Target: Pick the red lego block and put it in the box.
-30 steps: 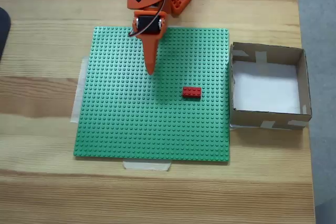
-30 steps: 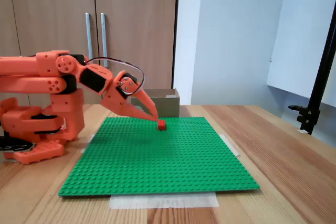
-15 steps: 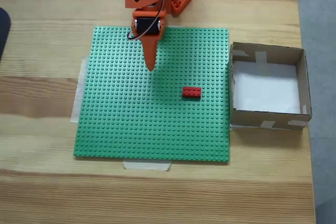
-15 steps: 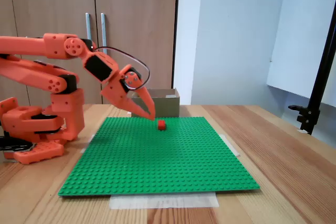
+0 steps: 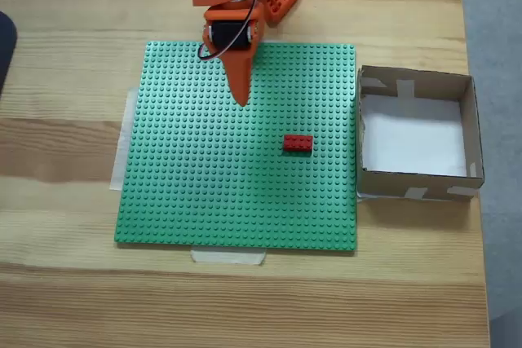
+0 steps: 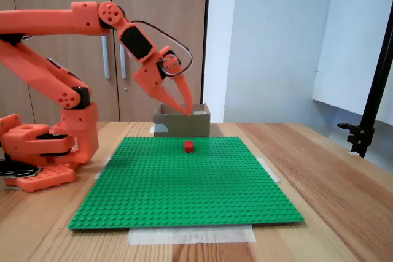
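Pincer high over the mat, brick not yet reached

On the green mat [image 5: 236,144] the red brick [image 5: 298,143] sits toward the box [image 5: 416,187] side, well apart from my pincer [image 5: 241,99]. In the side-on fixed view the pincer [image 6: 186,111] hangs raised above the brick [image 6: 189,146], fingers drawn to a narrow point, holding nothing, touching nothing. My worry: the brick may be pressed onto the studs, so a shallow grip could slip off. Coming down with fingers this narrow would strike the brick's top.

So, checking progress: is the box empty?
Empty: the box shows only bare white floor; the red lego block sits on the green baseplate.
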